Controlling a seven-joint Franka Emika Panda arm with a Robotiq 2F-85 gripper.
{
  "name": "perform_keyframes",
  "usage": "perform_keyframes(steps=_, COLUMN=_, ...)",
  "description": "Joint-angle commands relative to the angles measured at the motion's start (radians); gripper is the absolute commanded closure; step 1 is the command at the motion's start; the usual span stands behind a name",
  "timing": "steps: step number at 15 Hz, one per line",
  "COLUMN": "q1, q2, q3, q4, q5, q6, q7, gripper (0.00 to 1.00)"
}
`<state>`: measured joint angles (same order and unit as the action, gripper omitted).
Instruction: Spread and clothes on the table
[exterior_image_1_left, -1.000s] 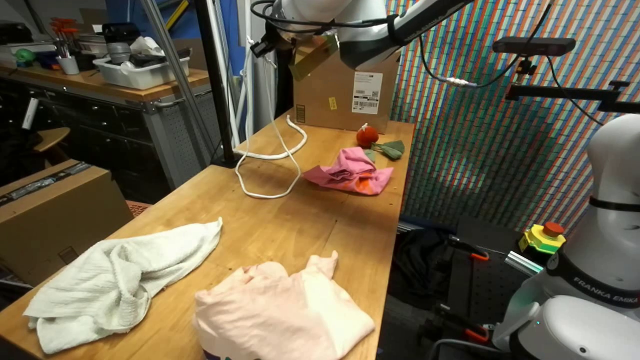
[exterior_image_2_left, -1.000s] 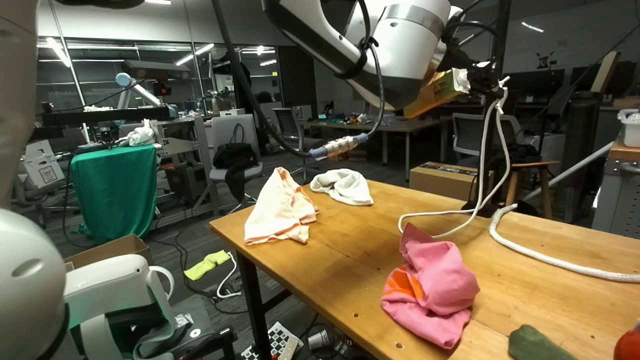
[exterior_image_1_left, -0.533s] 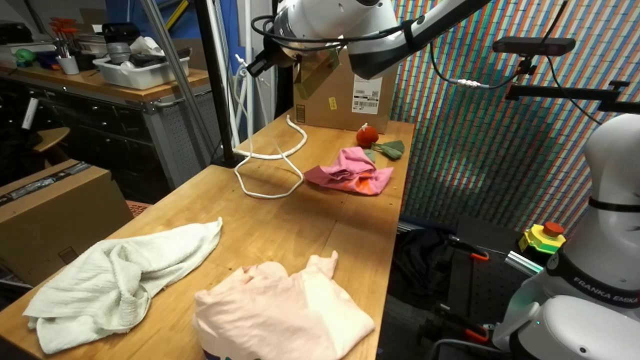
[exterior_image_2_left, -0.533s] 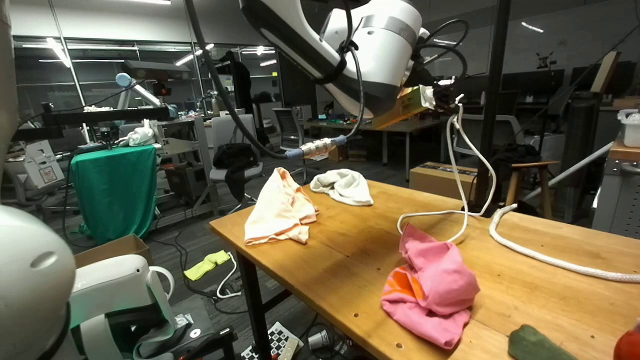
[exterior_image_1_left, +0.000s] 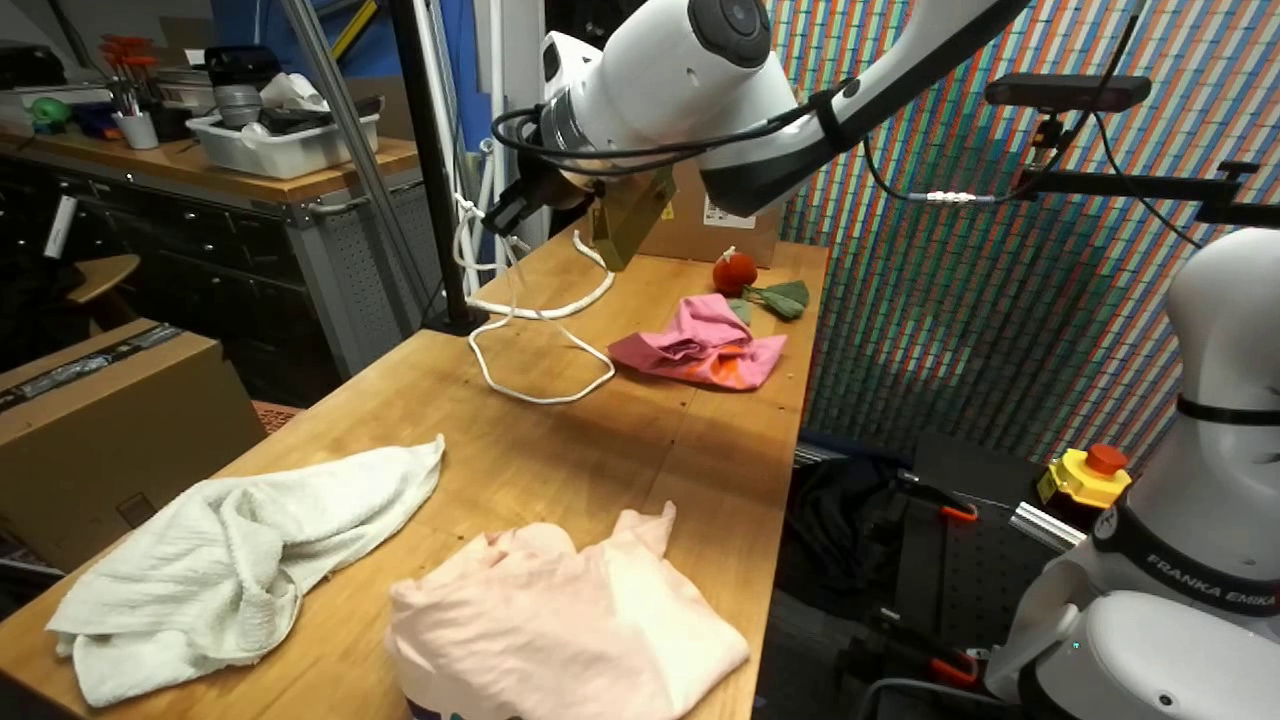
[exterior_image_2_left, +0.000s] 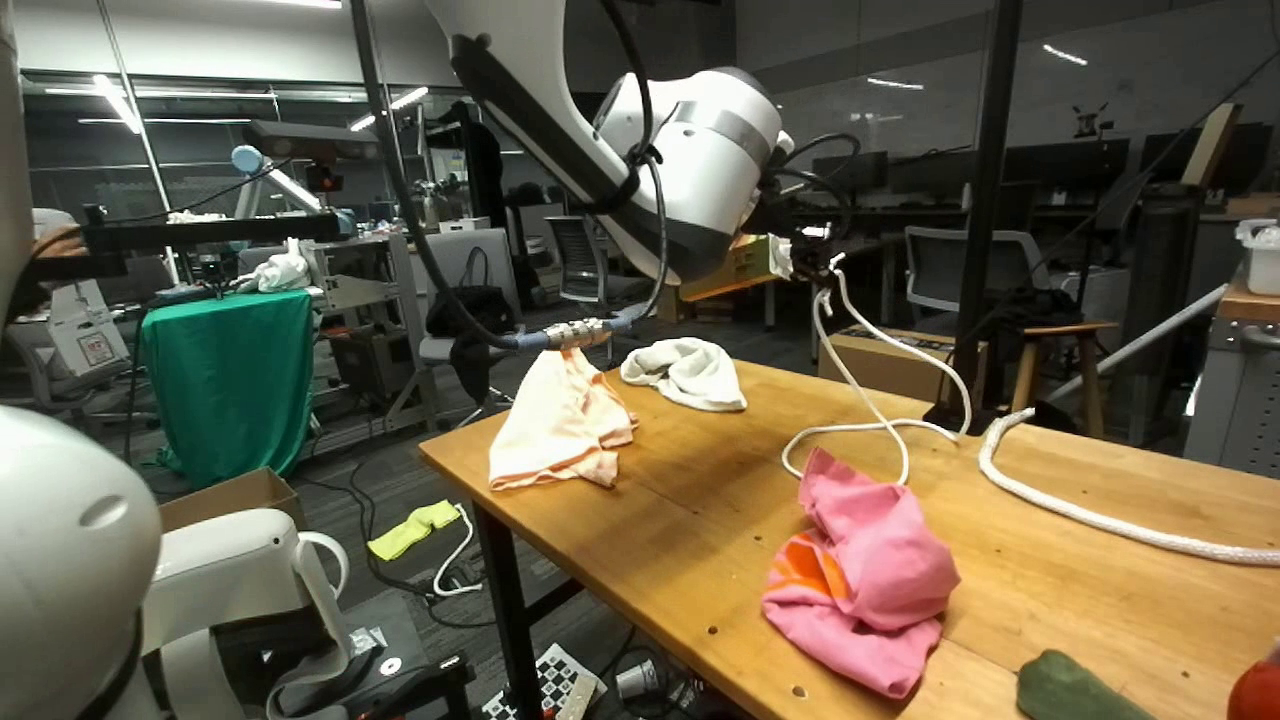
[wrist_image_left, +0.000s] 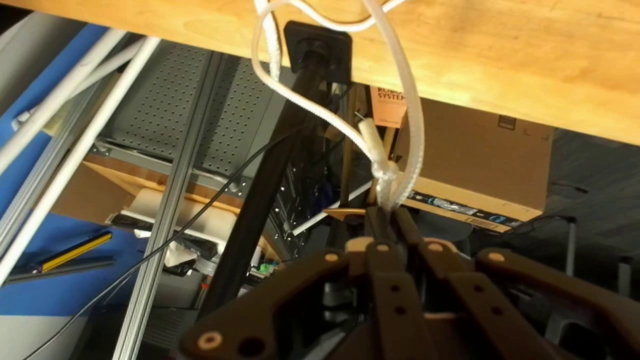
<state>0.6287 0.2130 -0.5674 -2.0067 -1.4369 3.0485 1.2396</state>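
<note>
The white cloth (exterior_image_1_left: 240, 565) and the peach cloth (exterior_image_1_left: 560, 625) lie crumpled at one end of the table (exterior_image_1_left: 560, 455), a bare strip between them; in an exterior view the peach cloth is cut off by the lower edge. The pink cloth (exterior_image_1_left: 700, 345) lies bunched up farther along. Near it are a green piece (exterior_image_1_left: 785, 299) and a red ball (exterior_image_1_left: 735, 273).

The gripper (wrist_image_left: 390, 215) is closed, pinching a cord (wrist_image_left: 416, 127) right by a knot (wrist_image_left: 384, 172), up above the table and apart from the cloths. From there the cord drops in a loop onto the table near the pink cloth; whether they touch, I cannot tell.

A thicker rope (exterior_image_2_left: 1100, 514) curves on the table near a black post (exterior_image_2_left: 987, 200). A box (exterior_image_1_left: 710, 243) stands at the table's other end.
</note>
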Motion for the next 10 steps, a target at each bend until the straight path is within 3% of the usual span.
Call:
perform_keyframes(steps=1, q1=-0.010, q2=0.021, q3=0.036, q4=-0.032, q5=0.112, q6=0.030, q7=-0.062, gripper=0.97)
perform_keyframes(steps=10, q1=-0.075, q2=0.069, q3=0.236, q4=-0.090, q5=0.512, q6=0.006, q7=-0.316, gripper=0.97)
